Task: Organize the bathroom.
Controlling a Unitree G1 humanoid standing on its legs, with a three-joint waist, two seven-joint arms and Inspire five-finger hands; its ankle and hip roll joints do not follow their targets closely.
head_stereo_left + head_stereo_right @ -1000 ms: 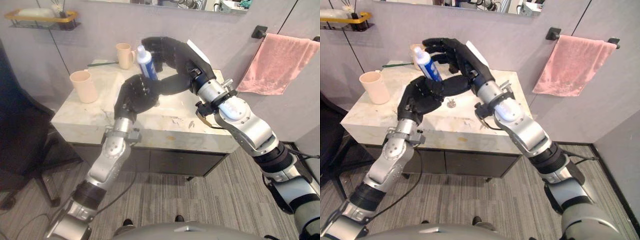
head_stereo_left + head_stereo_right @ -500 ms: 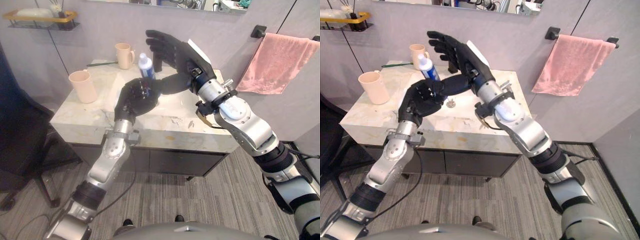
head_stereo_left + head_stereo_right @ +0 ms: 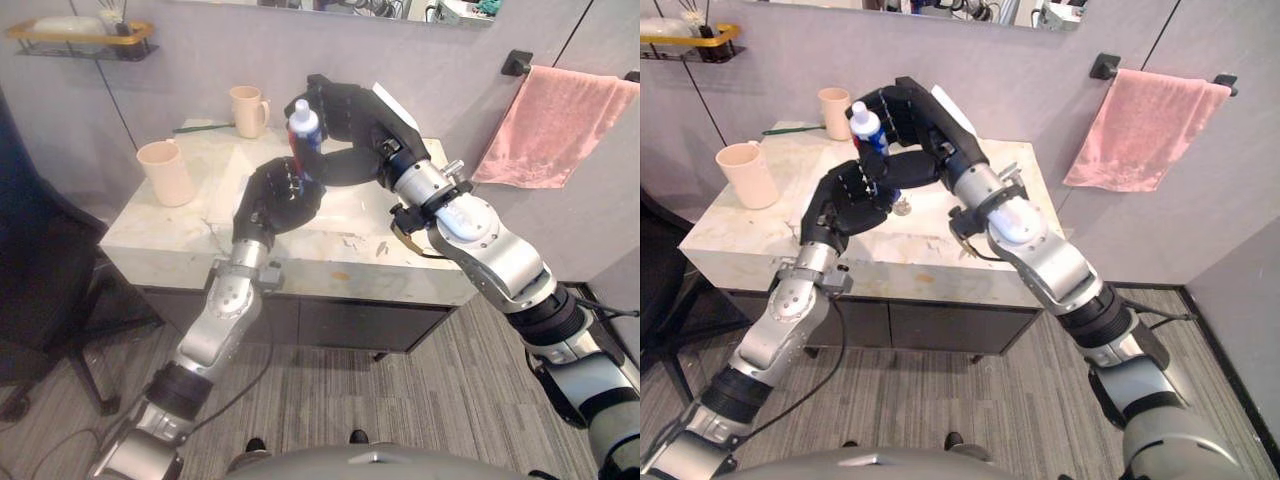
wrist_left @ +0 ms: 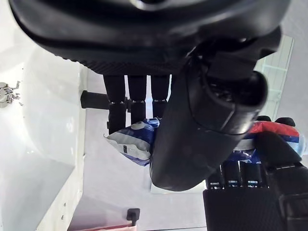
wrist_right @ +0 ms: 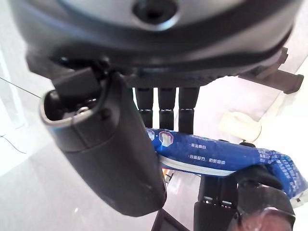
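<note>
Midair above the washbasin, I have the toothpaste tube (image 3: 303, 130) clamped between both curled hands, left hand (image 3: 278, 192) at its base, right hand (image 3: 345, 112) near the cap; best release one grip slowly.

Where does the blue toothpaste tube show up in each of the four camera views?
Left eye view: toothpaste tube upright above the counter, gripped between the left hand and the right hand.
Right eye view: same tube, left of centre.
Left wrist view: crimped blue end past the fingers.
Right wrist view: blue body lying across.
Shared landmark: the cream cup on the counter.
</note>
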